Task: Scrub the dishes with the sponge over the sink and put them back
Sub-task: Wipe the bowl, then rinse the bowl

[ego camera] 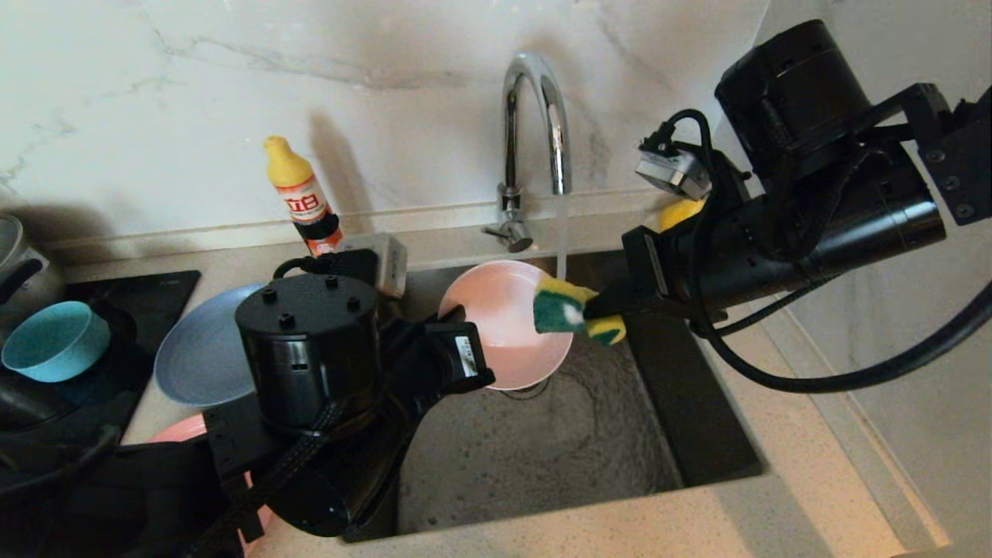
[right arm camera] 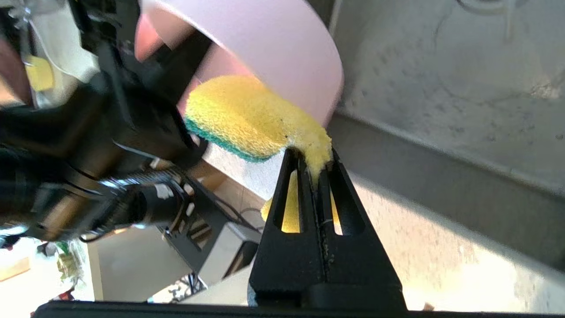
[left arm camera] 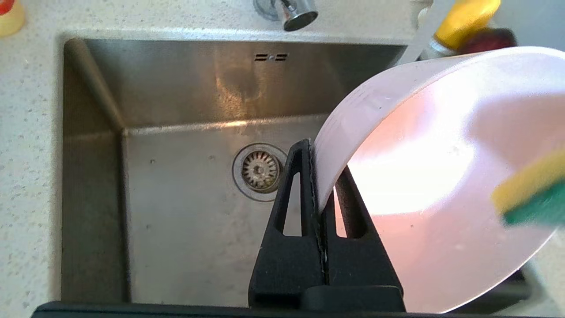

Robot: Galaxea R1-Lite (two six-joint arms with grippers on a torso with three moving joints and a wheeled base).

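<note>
Our left pincer (left arm camera: 318, 176) pinches the pink bowl (ego camera: 504, 322); our right pincer (right arm camera: 314, 163) squeezes the sponge (ego camera: 570, 310). Push too hard, and the bowl could slip into the sink (left arm camera: 185, 212).

Lighting was pretty uneven. The marble wall (ego camera: 387, 77) came out bright, while the left arm (ego camera: 310, 364) sat as a near-black blob. The soap bottle (ego camera: 304, 194) threw a soft shadow up and to the right on the wall. The faucet (ego camera: 535, 124) had sharp glare streaks. In the wrist shots the pale pink bowl (left arm camera: 441, 176) was blown out in the middle, and the sponge (left arm camera: 529, 194) was smeared with blur.
</note>
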